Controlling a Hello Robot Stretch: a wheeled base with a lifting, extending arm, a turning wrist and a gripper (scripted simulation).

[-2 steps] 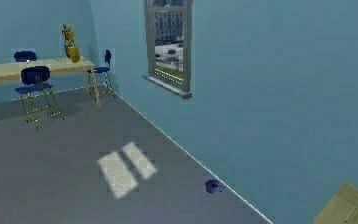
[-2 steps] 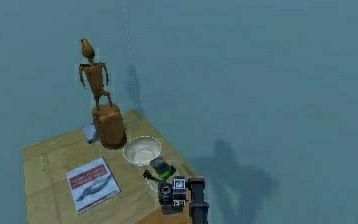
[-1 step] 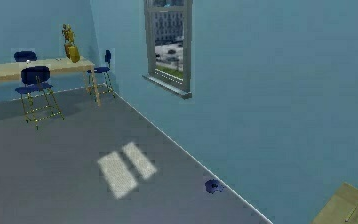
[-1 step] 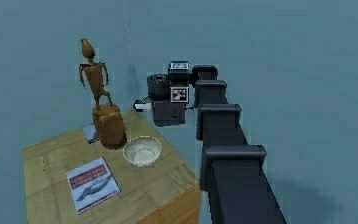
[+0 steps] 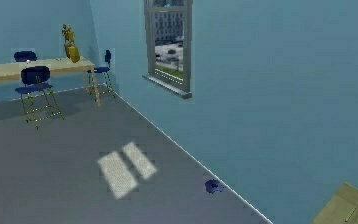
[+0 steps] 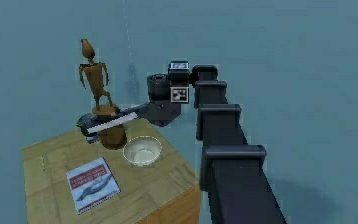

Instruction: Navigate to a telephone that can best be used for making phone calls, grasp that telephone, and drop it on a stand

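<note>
My claw hangs above the wooden stand. I cannot tell how wide it is or whether it holds the dark flat thing at its fingers, which I take for the telephone, close by the wooden statue. My worry is that a release here could knock the statue over or land the telephone in the bowl, since both crowd that spot.

Daylight is coming in through the window and laying two pale patches on the floor; the room is glowing softly and evenly. Just below the gripper, the wooden stand is catching warm light on its top, while the arm leading to it is showing dull highlights on its upper faces.
</note>
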